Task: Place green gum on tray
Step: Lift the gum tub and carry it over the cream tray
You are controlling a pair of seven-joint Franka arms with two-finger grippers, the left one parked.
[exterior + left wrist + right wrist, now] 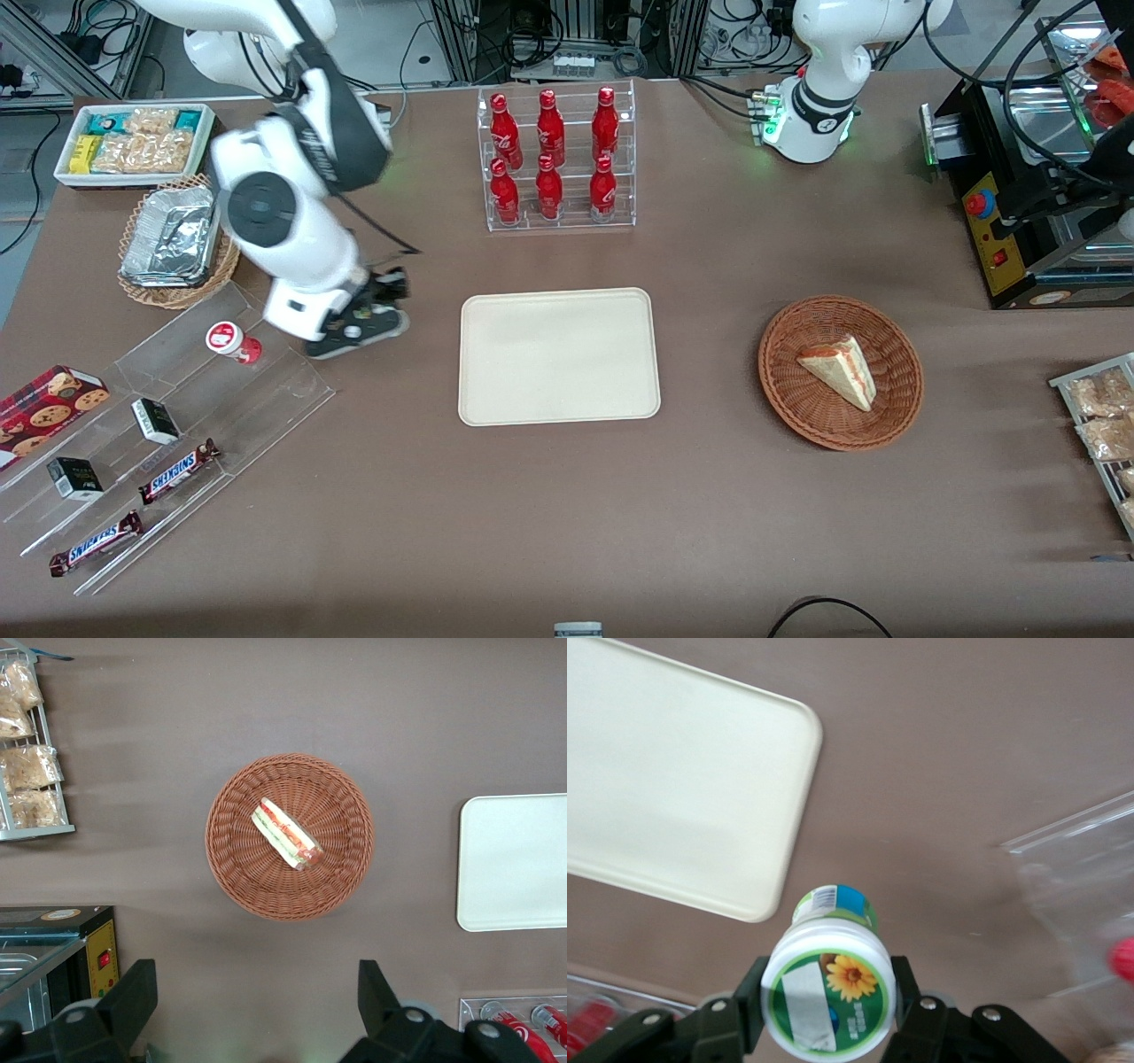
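- The green gum [830,989], a small white canister with a green lid bearing a sunflower and a green-blue label, hangs above bare table beside the tray [558,354].
- The gripper [828,1010] has its jaws clenched on it.
- A red-lidded canister [233,342] stands on the clear acrylic rack [190,403] nearby.

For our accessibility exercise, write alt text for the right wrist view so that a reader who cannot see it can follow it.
The gripper holds the green gum between its fingers, lid toward the camera, above the brown table. The bare beige tray lies close beside it, and a clear acrylic rack is also in view.
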